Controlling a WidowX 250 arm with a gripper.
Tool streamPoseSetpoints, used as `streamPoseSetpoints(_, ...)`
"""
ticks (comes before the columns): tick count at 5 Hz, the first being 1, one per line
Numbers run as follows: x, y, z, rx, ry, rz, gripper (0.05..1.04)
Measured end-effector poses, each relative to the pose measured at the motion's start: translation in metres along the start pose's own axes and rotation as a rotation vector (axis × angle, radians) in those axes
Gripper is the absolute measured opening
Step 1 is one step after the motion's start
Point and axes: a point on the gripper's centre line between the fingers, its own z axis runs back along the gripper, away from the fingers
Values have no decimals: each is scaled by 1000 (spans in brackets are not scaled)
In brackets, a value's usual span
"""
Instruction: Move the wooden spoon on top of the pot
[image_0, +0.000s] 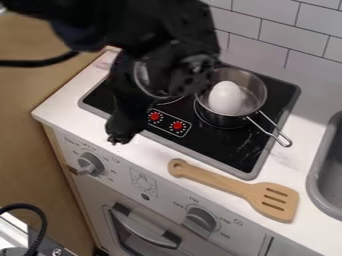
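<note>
The black gripper (121, 134) hangs over the front left edge of the stove, left of the wooden spoon and apart from it. The wooden spoon (230, 186), a slotted spatula shape, lies flat on the white counter in front of the stove. Its round handle end with a hole points left and its slotted head is at the right. A silver pot (257, 82) stands on the right burner with its wire handle toward the lower right. Inside the pot is a white egg (226, 98).
The arm partly hides a metal rim on the left burner. Two red knobs (178, 126) sit on the black stovetop (220, 142). A grey sink (326, 170) is at the right edge, and a tiled wall stands behind.
</note>
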Motion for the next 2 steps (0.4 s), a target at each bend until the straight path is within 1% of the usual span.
streamPoseSetpoints(1,-11,2,0,7,37,20,1000)
streamPoseSetpoints(2,-24,-1,3,-12,102,76,1000)
